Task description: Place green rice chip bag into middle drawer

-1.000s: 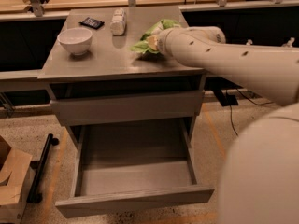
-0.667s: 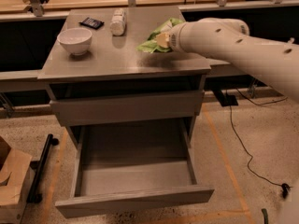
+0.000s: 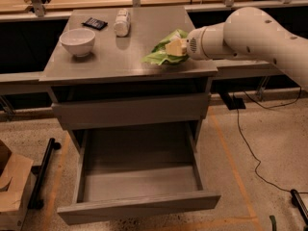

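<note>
The green rice chip bag [image 3: 158, 57] is crumpled near the right front edge of the grey cabinet top [image 3: 110, 59]. My gripper [image 3: 176, 47] reaches in from the right at the end of the white arm [image 3: 250, 32]. Its cream fingers are closed on the bag's right side. I cannot tell whether the bag rests on the top or hangs just above it. The middle drawer [image 3: 139, 207] is pulled out wide below, and its grey inside holds nothing. It lies below and a little left of the bag.
The upper drawer front [image 3: 130, 110] is closed. A white bowl [image 3: 77, 41], a white bottle lying on its side [image 3: 122, 22] and a flat black item [image 3: 94, 23] are on the top. A cardboard box [image 3: 12, 186] stands at the lower left. A black cable [image 3: 245, 143] runs over the floor at the right.
The arm has swung out to the right, clearing the view of the floor at the right. The bag has shifted slightly toward the top's front right edge with the gripper.
</note>
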